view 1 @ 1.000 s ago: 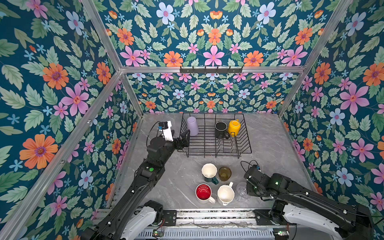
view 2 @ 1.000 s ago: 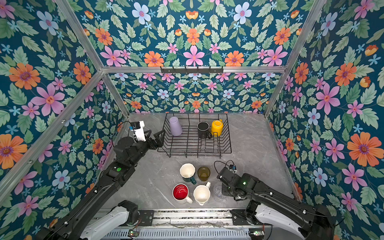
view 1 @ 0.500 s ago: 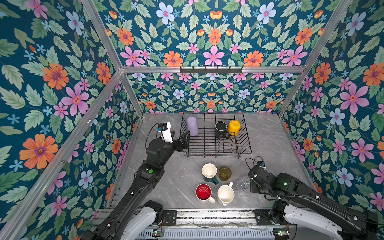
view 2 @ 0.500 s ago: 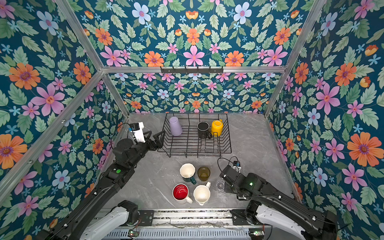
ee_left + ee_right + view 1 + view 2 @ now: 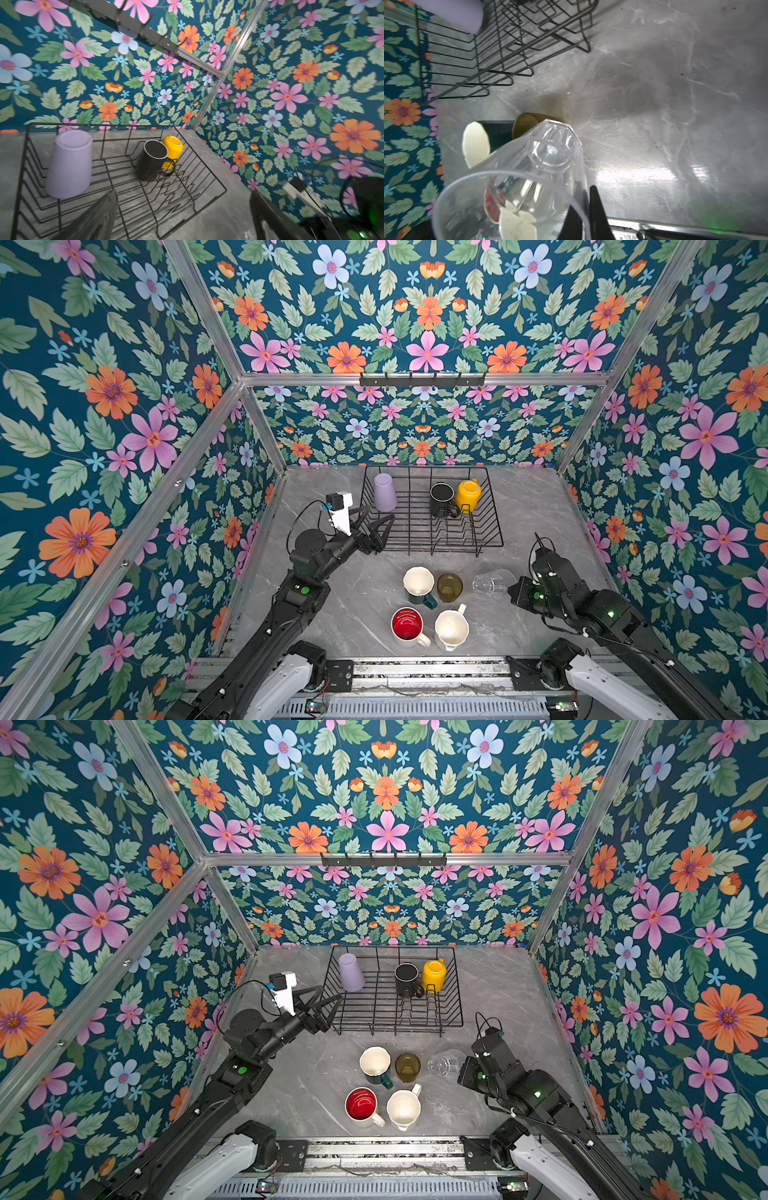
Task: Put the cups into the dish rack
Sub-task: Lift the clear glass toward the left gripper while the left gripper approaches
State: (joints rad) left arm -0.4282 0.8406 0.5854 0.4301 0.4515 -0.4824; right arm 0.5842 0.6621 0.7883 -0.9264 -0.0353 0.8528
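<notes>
The left arm [image 5: 299, 593] stretches from the desk's [image 5: 357, 601] near edge toward its far left corner, the left pincer [image 5: 377, 517] spread wide and holding nothing. The right arm [image 5: 602, 612] is folded low by the right edge, the right pincer [image 5: 586, 205] clamped on the rim of a tilted glass [image 5: 544, 153].

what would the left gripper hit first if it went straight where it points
It's unclear what the open left gripper would hit first; the lilac tumbler stands lower, off to the left. The gripper looks high enough to clear the dish rack's rim.

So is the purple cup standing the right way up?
No, upside down. The purple cup shows its closed flat bottom on top, and its wider mouth end sits down on the rack wires.
</notes>
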